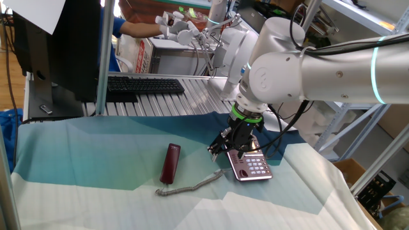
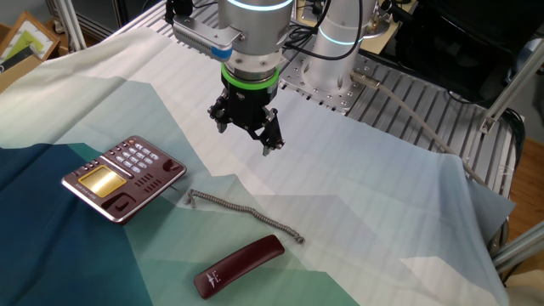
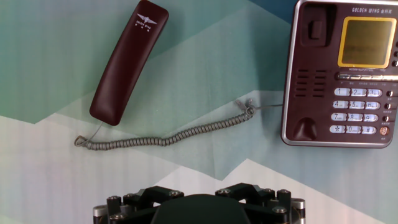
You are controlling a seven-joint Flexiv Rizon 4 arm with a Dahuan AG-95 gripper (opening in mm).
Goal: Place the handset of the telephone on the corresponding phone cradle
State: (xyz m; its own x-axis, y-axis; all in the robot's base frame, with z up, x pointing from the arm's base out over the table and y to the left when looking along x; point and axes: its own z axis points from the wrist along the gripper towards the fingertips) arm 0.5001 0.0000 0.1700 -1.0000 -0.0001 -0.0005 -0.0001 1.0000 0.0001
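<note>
Teal-and-white cloth (image 2: 399,212) covers the table. Gripper (image 2: 246,132) hangs above it, jaws wide, holding nothing. Handset (image 2: 240,266) lies flat off the telephone (image 2: 123,177), both apart from the gripper, coiled cord (image 2: 245,210) between.

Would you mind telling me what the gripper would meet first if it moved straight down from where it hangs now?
Most likely bare tablecloth. The open gripper points straight down, apart from the telephone, the handset and the coiled cord, though depth is hard to judge.
</note>
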